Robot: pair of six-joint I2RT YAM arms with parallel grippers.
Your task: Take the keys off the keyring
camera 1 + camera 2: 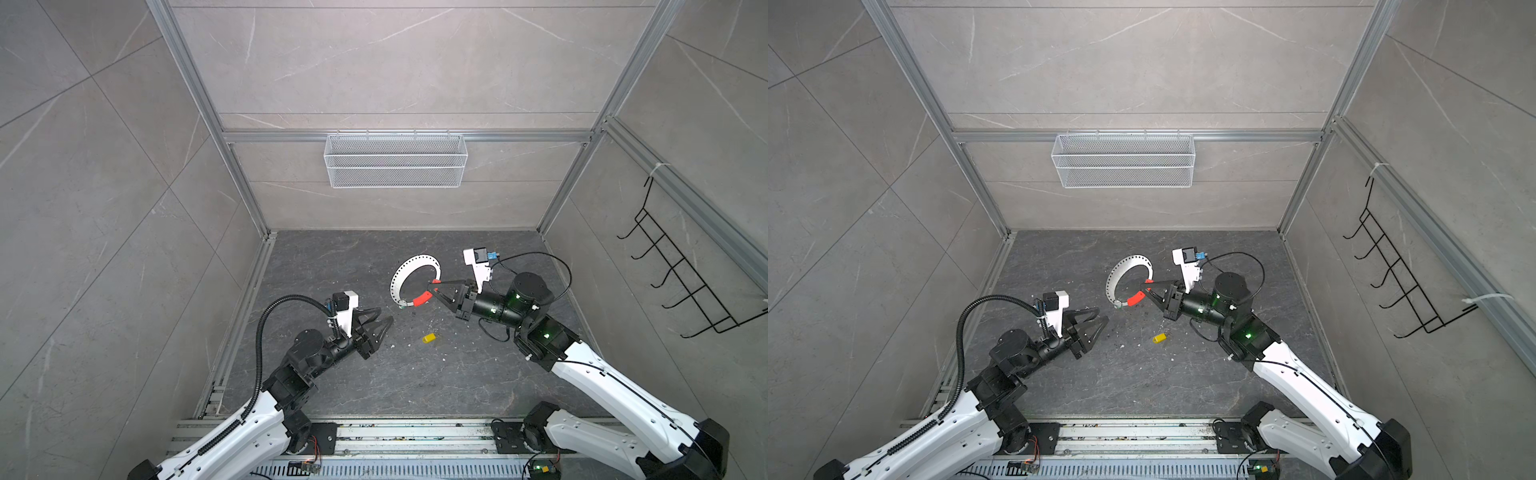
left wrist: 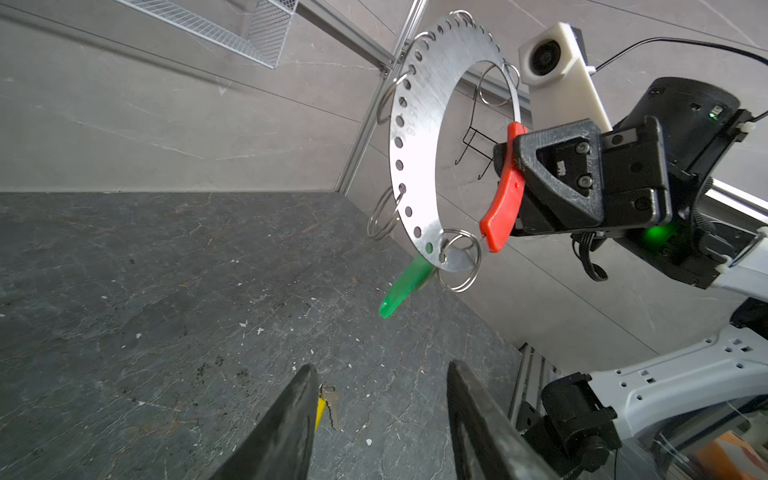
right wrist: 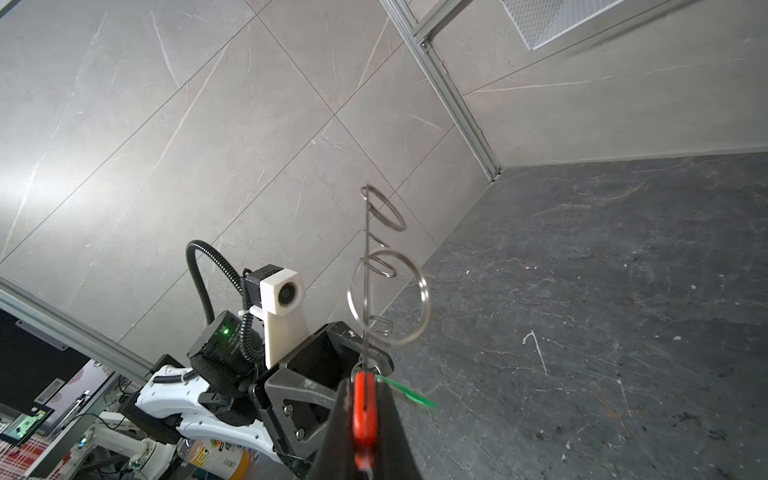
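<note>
L pincer [image 2: 382, 365] half-hides yellow key [image 2: 328, 401], keyring [image 2: 413, 158] overlaps green key [image 2: 405, 286]

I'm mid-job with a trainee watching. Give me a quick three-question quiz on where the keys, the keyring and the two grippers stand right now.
1. True or false: the yellow key hangs on the keyring.
2. The right gripper is: A) shut on the keyring's red segment; B) open and empty; C) shut on nothing.
3. Fill in: the left gripper has its fingers ____ and holds nothing.

Key: 1 false, it lies on the table; 2 A; 3 open.
</note>
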